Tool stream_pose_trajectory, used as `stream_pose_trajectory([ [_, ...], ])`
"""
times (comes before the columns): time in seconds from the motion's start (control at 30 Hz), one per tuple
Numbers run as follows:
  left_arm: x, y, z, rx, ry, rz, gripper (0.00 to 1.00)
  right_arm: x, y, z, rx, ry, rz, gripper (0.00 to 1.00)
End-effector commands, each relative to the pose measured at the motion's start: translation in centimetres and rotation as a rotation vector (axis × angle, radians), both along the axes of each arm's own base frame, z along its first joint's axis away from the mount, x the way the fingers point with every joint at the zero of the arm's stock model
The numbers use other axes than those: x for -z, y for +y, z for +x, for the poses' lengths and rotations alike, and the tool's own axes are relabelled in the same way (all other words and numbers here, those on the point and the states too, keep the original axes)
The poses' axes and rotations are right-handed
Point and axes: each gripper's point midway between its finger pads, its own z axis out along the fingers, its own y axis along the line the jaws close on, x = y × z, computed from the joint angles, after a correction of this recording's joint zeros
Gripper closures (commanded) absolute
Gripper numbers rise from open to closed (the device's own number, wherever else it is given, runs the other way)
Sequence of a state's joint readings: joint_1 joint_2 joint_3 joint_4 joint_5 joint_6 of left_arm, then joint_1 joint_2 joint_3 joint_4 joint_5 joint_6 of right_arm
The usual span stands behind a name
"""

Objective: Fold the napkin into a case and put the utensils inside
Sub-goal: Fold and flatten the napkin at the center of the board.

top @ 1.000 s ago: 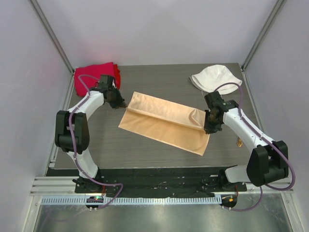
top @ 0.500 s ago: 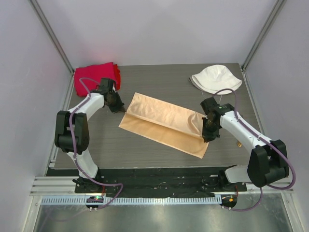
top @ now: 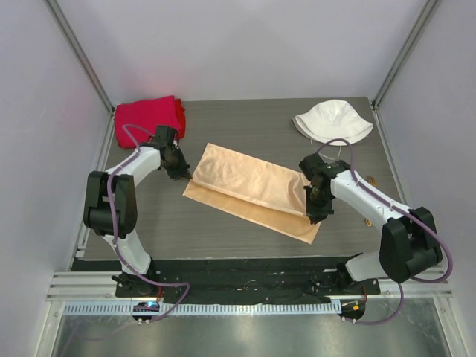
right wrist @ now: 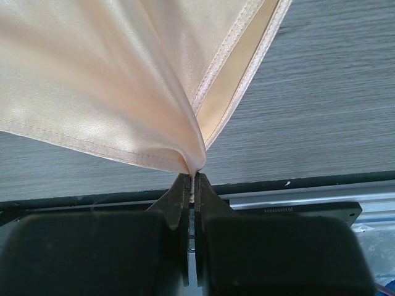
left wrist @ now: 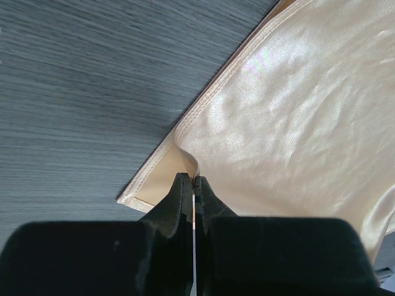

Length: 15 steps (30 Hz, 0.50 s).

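Firmly closed, left jaws and right jaws each pinch the folded napkin (top: 249,190).

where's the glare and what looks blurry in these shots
Left wrist: bright sheen patches on the napkin, table grain sharp, left gripper near-black and slightly soft. Right wrist: napkin washed out toward the upper left, right gripper dark. Top external: even light, faint shadows, no blur.
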<state>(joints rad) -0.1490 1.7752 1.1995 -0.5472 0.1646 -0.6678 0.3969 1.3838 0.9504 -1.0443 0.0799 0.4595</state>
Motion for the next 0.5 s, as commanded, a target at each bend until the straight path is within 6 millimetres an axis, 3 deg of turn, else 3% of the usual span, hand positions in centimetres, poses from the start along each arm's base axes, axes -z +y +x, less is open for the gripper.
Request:
stream_pose_trajectory([
  [0.0, -1.1, 0.7, 0.3, 0.003, -0.041, 0.021, 1.0, 0.2, 0.3, -0.2, -0.007, 0.013, -0.006, 0.96],
  [0.47, -0.9, 1.7, -1.6, -0.003, -0.012, 0.07, 1.0, 0.8, 0.5, -0.7, -0.036, 0.031, -0.041, 0.95],
])
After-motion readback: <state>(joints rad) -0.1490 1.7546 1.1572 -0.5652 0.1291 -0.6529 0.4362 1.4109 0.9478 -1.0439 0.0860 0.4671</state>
